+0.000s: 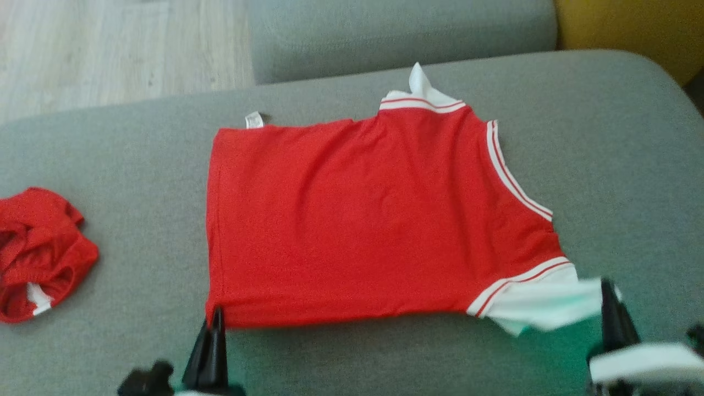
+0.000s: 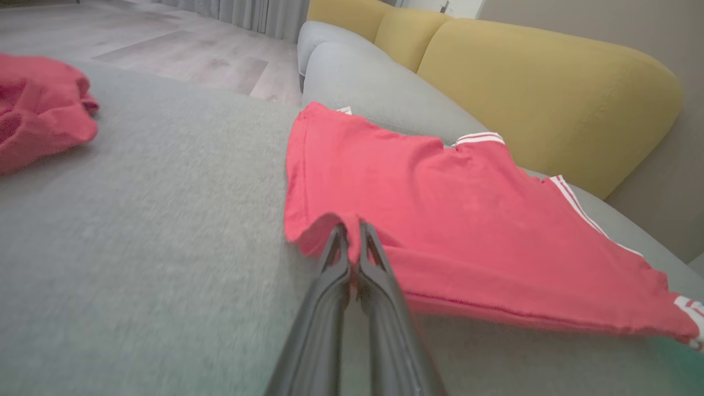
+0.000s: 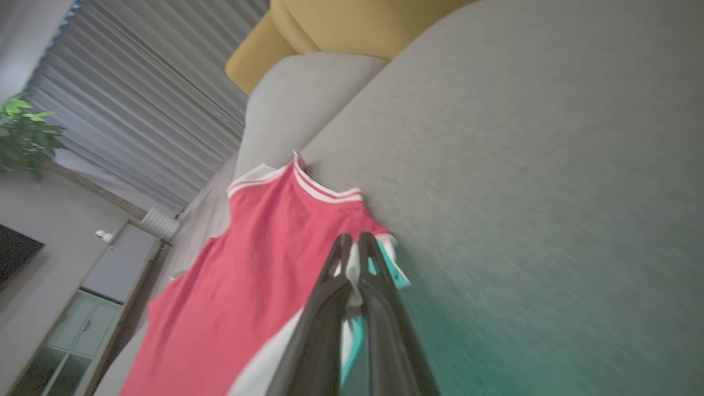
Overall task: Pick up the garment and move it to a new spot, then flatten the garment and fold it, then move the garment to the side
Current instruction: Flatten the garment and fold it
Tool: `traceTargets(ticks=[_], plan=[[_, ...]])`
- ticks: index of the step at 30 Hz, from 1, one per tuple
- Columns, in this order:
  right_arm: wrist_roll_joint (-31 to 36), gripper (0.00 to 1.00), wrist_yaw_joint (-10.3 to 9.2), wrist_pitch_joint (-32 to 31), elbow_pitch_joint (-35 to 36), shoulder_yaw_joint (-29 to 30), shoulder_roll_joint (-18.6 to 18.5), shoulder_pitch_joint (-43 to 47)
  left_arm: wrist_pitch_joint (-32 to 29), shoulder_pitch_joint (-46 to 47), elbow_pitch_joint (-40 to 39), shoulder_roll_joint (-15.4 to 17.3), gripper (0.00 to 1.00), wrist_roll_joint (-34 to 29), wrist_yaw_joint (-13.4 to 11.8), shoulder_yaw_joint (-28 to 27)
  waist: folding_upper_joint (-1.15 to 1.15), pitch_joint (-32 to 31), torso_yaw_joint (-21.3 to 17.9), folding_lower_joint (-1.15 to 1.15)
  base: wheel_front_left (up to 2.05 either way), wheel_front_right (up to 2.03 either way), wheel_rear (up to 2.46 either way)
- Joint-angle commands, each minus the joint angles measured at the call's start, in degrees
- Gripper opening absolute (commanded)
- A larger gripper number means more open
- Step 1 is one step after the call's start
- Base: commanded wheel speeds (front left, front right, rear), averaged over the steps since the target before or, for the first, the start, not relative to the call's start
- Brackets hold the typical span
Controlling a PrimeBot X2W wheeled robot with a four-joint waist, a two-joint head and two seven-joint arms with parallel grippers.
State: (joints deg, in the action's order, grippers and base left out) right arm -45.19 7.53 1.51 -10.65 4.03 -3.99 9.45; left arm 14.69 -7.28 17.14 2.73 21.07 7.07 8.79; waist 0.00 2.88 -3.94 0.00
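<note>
Nothing here can be read. The small white tag (image 1: pixel 254 119) at the eleven o'clock corner of the red garment (image 1: pixel 357 220) is too tiny to make out.

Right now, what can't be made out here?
- Shirt underside: head view, pressed against the cushion.
- Red bundle: head view, cut by left edge, crumpled; type unclear.
- Sleeve: head view, motion-blurred at the right gripper.
- Tag: too small to read.

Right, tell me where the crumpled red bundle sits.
In the head view the crumpled red bundle lies on the grey cushion at the far left, apart from the spread red shirt to its right.
</note>
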Motion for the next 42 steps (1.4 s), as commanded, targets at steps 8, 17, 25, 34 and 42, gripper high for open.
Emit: traceTargets(ticks=[8, 17, 25, 34, 42], plan=[[3.07, 0.0, -0.04, -1.71, -1.6, 0.5, 0.78, -18.84, 0.3, 15.92, 4.39, 0.15, 0.0, -0.42, -1.05, -0.16, 0.0, 7.18, 1.22, 0.0, 0.0, 0.0, 0.0], [7.19, 0.0, -0.04, 0.12, -11.54, 1.14, 1.03, -32.17, 0.3, 24.94, 11.2, 0.15, 0.0, -0.73, -3.57, 1.24, 0.0, 11.81, 2.42, 0.0, 0.0, 0.0, 0.0], [10.29, 0.0, -0.04, 3.47, -18.21, 0.81, 0.88, -37.92, 0.3, 28.39, 13.33, 0.15, 0.0, -1.43, -5.16, 1.58, 0.0, 13.06, 3.19, 0.0, 0.0, 0.0, 0.0], [27.14, 1.0, -0.04, 13.23, -20.38, -5.23, -3.91, -34.2, 0.3, 23.18, 9.15, 0.15, 1.0, -7.32, -10.53, -0.42, 0.0, 9.0, 3.5, 0.0, 0.0, 0.0, 0.0], [36.36, 1.0, -0.04, 13.47, -14.55, -3.74, -1.55, -22.9, 0.3, 13.85, 4.35, 0.15, 1.0, -11.72, -11.43, -1.37, 0.0, 3.28, 3.77, 0.0, 0.0, 0.0, 0.0]])
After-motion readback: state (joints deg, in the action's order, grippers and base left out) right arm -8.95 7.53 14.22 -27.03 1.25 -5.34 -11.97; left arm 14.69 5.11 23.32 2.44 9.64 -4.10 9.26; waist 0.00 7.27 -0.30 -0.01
